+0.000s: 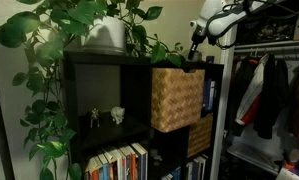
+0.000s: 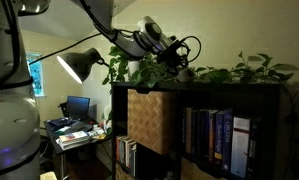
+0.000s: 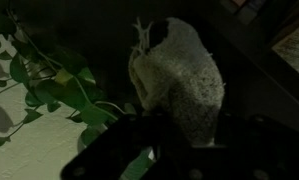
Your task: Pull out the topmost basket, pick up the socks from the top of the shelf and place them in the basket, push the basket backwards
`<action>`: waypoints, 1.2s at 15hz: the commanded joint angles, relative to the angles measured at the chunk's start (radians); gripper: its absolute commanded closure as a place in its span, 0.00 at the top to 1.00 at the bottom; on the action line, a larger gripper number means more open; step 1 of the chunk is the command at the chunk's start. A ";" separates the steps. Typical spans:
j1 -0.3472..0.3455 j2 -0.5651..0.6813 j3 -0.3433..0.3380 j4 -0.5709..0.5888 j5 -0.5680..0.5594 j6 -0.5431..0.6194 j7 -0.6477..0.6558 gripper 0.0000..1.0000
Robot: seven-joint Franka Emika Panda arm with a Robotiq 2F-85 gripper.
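Observation:
The socks [image 3: 182,80] are a pale speckled bundle lying on top of the black shelf [image 1: 99,95], among plant leaves. In the wrist view my gripper [image 3: 189,140] has its dark fingers on either side of the bundle's near end and is closing on it. In both exterior views the gripper [image 1: 195,50] [image 2: 179,62] is down at the shelf's top. The topmost basket [image 1: 177,98], of tan wicker, sticks out a little from its compartment; it also shows in an exterior view [image 2: 149,120].
A leafy plant in a white pot [image 1: 107,35] covers the shelf top. A second wicker basket [image 1: 200,136] sits lower down. Books [image 2: 214,140] fill other compartments. A clothes rack [image 1: 274,90] stands beside the shelf. A desk lamp [image 2: 79,65] is nearby.

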 commanded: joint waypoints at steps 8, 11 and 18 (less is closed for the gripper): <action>0.025 -0.149 0.060 -0.082 -0.024 -0.205 0.088 0.13; 0.038 -0.174 0.081 -0.095 -0.012 -0.306 0.092 0.13; 0.101 -0.196 0.091 -0.150 0.047 -0.376 0.050 0.13</action>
